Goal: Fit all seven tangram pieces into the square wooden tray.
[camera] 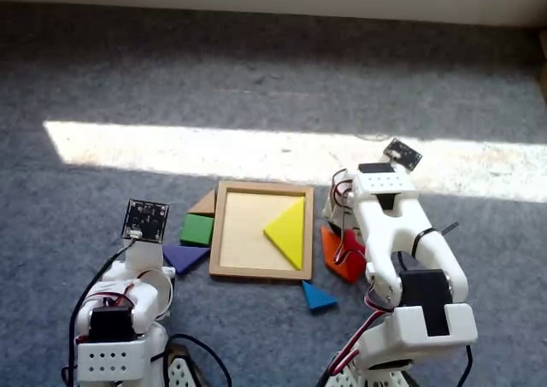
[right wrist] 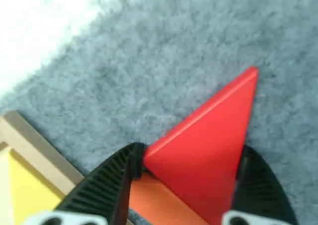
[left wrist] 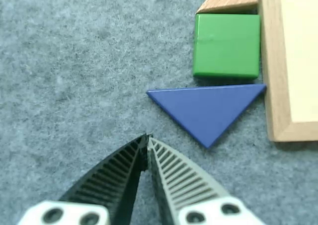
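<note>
The square wooden tray (camera: 220,233) lies mid-table with a yellow triangle (camera: 289,231) in its right half. Left of it lie a tan triangle (camera: 205,203), a green square (camera: 197,229) and a blue-purple triangle (camera: 184,255). My left gripper (left wrist: 147,138) is shut and empty, its tips just short of the blue-purple triangle (left wrist: 208,108). My right gripper (right wrist: 191,153) is closing on a red triangle (right wrist: 208,140), whose near end overlaps an orange piece (right wrist: 159,202). The right arm (camera: 402,233) hides part of the orange piece (camera: 338,255).
A small blue triangle (camera: 318,296) lies on the carpet below the tray's right corner. The tray's rim (right wrist: 35,150) and the yellow triangle (right wrist: 22,195) are close beside the right gripper. A sunlit band (camera: 171,148) crosses the grey carpet behind the tray.
</note>
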{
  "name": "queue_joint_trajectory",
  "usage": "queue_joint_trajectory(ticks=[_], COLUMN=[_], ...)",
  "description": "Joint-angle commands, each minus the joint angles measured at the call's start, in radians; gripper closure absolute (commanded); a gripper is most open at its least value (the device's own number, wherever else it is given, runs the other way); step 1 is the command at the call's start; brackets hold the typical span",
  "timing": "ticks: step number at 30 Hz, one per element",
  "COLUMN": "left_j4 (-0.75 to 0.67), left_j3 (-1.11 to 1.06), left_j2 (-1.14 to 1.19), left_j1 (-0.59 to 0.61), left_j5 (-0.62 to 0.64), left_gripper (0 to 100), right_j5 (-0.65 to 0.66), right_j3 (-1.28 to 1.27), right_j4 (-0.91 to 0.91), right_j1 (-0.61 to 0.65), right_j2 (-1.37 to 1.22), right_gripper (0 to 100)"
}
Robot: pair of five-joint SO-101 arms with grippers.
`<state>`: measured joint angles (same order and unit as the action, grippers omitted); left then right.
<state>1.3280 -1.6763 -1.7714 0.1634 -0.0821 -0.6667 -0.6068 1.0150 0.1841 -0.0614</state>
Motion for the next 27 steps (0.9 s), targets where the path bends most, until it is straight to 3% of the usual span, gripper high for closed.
queue_joint_trajectory(ticks=[1, 4, 12, 20, 27], left_j4=[0.006, 0.006, 0.006, 0.006, 0.006], left_j3=[-0.021, -0.021, -0.021, -0.021, -0.021], left_j2=[-0.045, -0.045, -0.045, -0.045, -0.045], left_j1=[0.012, 0.012, 0.012, 0.012, 0.012], left_j5=[-0.008, -0.008, -0.008, -0.008, -0.008], left_gripper=[99, 99, 99, 99, 99], right_j5=[-0.005, 0.011, 0.196, 0.482, 0.733], right_j3=[0.010, 0.007, -0.027, -0.035, -0.035], right_j4=[-0.005, -0.005, -0.007, -0.008, -0.013], right_j1=[-0.007, -0.007, -0.007, 0.004, 0.133], right_j2=[-0.005, 0.033, 0.291, 0.387, 0.387], right_gripper=[79.5, 79.6, 79.6, 79.6, 79.6])
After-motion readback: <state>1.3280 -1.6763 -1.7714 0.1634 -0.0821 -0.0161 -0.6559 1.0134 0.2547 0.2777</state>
